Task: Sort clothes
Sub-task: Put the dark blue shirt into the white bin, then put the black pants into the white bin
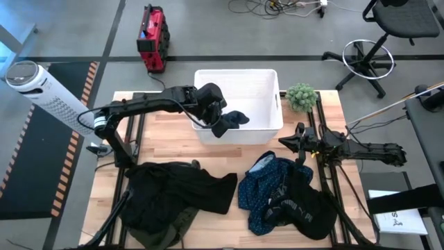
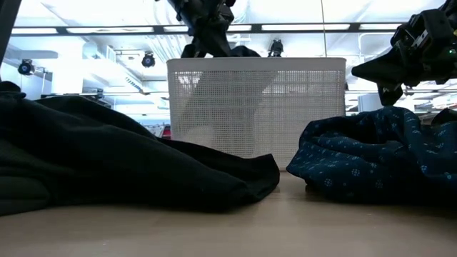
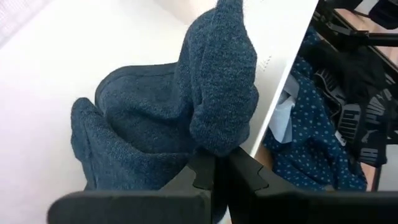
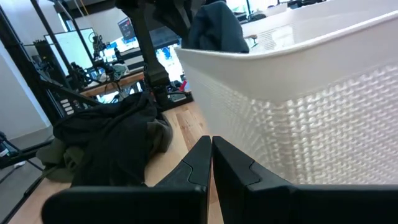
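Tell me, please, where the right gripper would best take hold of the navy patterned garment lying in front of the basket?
Probably at its raised, bunched fold on the basket side, coming straight down from above. The navy patterned garment lies crumpled on the table, so a humped ridge gives the fingers fabric to pinch, while flat edges would not. The right gripper, shut and empty, is just beyond that end. A black piece overlaps its other side.

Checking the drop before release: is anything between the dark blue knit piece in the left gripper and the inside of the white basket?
Nothing visible. The left gripper holds the dark blue knit piece over the inside of the white basket; the basket interior beyond looks bare.
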